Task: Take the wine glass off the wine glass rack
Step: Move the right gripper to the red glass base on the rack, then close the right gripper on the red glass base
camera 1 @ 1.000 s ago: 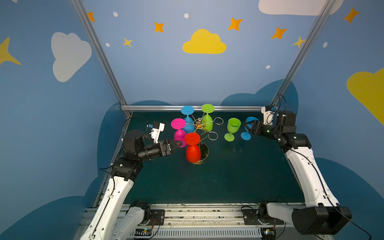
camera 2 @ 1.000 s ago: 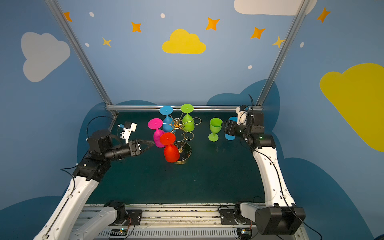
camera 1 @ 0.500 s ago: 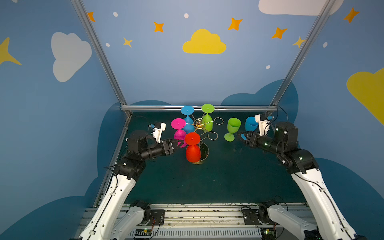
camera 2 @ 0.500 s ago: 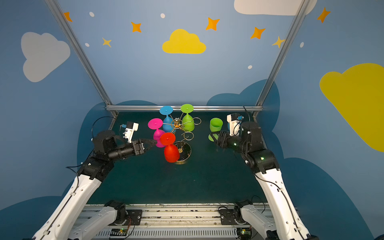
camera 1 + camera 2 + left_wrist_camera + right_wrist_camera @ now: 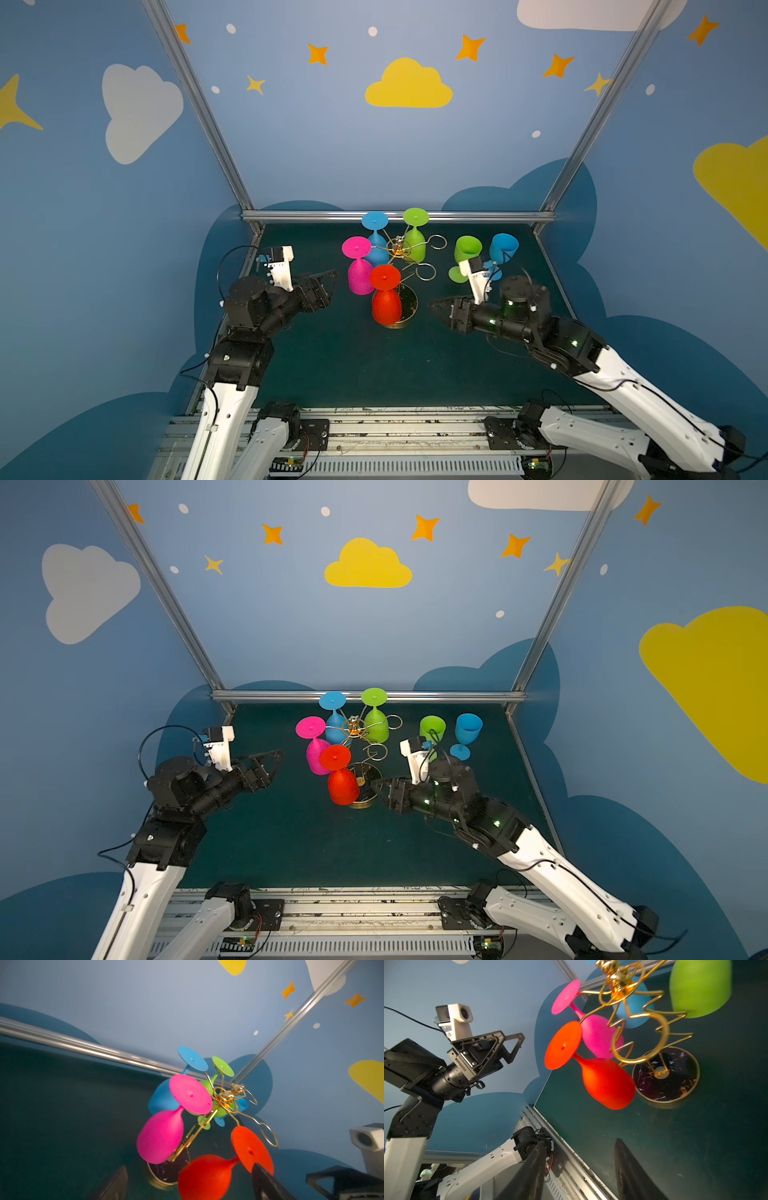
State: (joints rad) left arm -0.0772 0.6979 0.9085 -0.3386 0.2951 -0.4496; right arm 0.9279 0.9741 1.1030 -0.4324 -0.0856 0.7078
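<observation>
The gold wire wine glass rack [image 5: 397, 248] [image 5: 353, 729] stands mid-table on its round dark base [image 5: 666, 1076]. Hanging upside down from it are a red wine glass [image 5: 385, 305] [image 5: 343, 785] [image 5: 205, 1176] [image 5: 606, 1082], a pink one [image 5: 359, 276] [image 5: 160, 1136], a blue one [image 5: 376, 249] and a green one [image 5: 415, 245]. My left gripper [image 5: 330, 289] [image 5: 276, 766] [image 5: 190, 1167] is open just left of the pink and red glasses, touching neither. My right gripper [image 5: 434, 305] [image 5: 374, 785] [image 5: 581, 1141] is open and empty, low on the right of the base, pointing at the red glass.
A green glass [image 5: 466, 249] and a blue glass [image 5: 503, 247] stand upright on the table at the back right, behind my right wrist. Two rack arms [image 5: 426, 272] on the right carry nothing. A metal rail [image 5: 399, 216] bounds the back of the dark green table.
My right arm has swung from the standing glasses at the back right forward to the rack's right side, its jaws narrowing somewhat. My left gripper has opened wider and drawn back slightly.
</observation>
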